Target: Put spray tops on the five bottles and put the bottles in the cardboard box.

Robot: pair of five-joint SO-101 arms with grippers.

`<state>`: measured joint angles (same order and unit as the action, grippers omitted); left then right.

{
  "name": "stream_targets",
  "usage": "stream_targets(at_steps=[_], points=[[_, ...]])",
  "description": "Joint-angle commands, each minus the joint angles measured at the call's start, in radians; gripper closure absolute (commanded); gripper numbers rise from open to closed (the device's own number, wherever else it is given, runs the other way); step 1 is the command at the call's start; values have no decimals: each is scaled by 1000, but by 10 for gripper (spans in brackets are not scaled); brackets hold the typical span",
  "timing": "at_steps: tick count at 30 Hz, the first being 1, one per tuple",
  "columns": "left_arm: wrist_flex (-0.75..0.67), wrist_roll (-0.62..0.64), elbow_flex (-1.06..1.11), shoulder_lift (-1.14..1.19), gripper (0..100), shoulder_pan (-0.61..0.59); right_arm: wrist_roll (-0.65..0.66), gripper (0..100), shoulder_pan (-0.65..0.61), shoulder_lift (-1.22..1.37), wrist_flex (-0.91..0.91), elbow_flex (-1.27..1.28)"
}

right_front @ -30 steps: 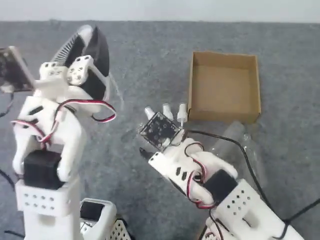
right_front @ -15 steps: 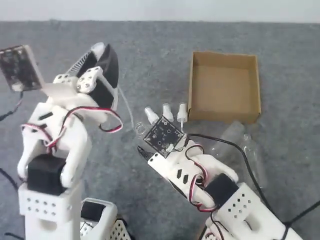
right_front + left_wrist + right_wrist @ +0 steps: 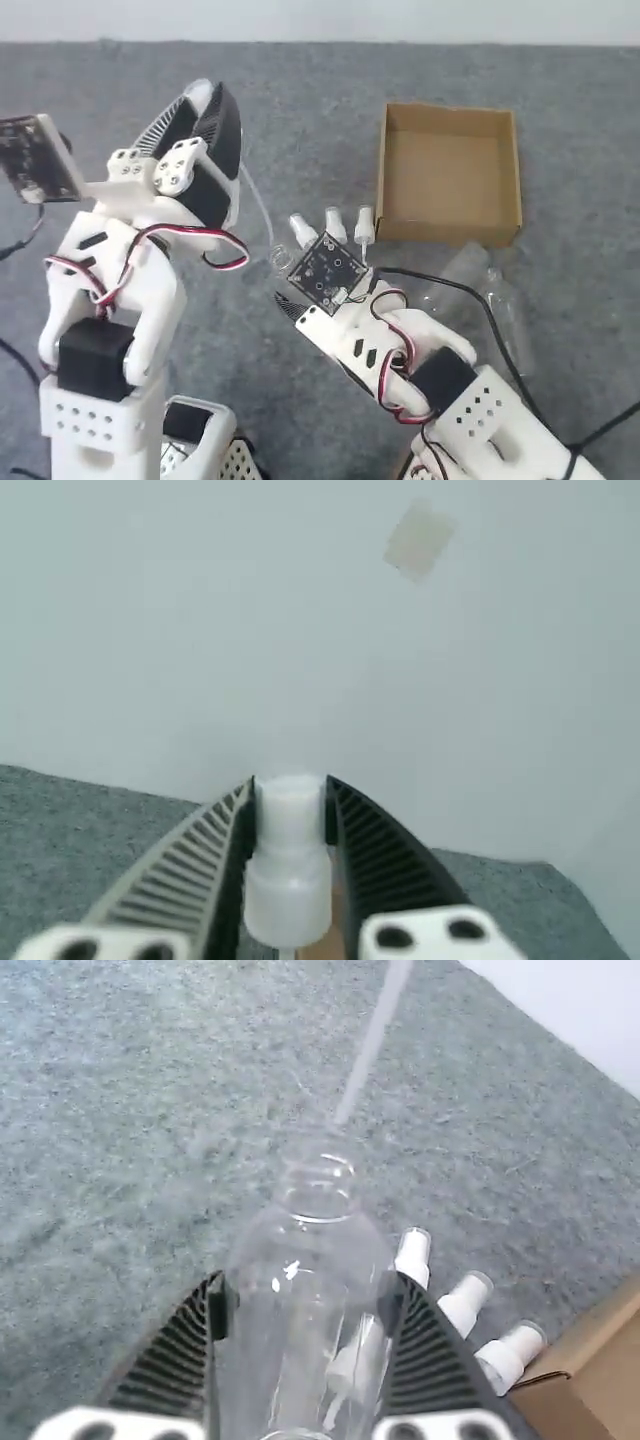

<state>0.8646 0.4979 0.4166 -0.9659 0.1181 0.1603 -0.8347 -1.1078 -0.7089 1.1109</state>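
Observation:
My left gripper (image 3: 290, 792) is shut on a white spray top (image 3: 289, 865), held high and pointing up. In the high view this left gripper (image 3: 203, 108) is raised at the left, and the top's thin clear tube (image 3: 256, 208) hangs down toward the mouth of a clear bottle (image 3: 279, 260). My right gripper (image 3: 305, 1295) is shut on that clear bottle (image 3: 300, 1260), mouth open. The tube (image 3: 368, 1045) ends just above the mouth. Three loose spray tops (image 3: 335, 224) lie beside the cardboard box (image 3: 449, 234), which holds nothing.
More clear bottles (image 3: 485, 285) lie on the grey carpet right of my right arm, in front of the box. The loose spray tops (image 3: 465, 1300) and a box corner (image 3: 600, 1360) lie just beyond the held bottle. A pale wall lines the far edge.
The left arm has swung right with the spray top, bringing its tube close over the bottle mouth. The right arm shifted slightly, then held still.

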Motion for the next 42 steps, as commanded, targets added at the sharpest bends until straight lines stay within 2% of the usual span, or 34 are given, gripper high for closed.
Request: stream_targets(at_steps=[1, 14, 17, 21, 25, 28, 33, 37, 42], points=[[-34, 8, -4, -15, 990, 6, -9, 993, -4, -38, 16, -6], [11, 8, 188, -25, 990, 6, -3, 993, -4, -42, 27, 14], [41, 3, 202, -25, 990, 6, -9, 993, 4, -54, 96, 14], [86, -74, 202, -25, 990, 6, -17, 993, 68, -35, 226, 11], [94, -130, 203, -25, 990, 8, -117, 993, 94, 24, 337, 9], [103, -135, 203, -28, 989, 8, -138, 993, 94, 82, 409, 9], [152, -181, 205, -86, 988, 114, -143, 993, 93, 179, 487, 11], [150, -215, 237, -110, 985, 133, -144, 993, 93, 162, 483, 15], [153, -216, 239, -92, 870, 120, -144, 993, 93, 77, 449, 32]])
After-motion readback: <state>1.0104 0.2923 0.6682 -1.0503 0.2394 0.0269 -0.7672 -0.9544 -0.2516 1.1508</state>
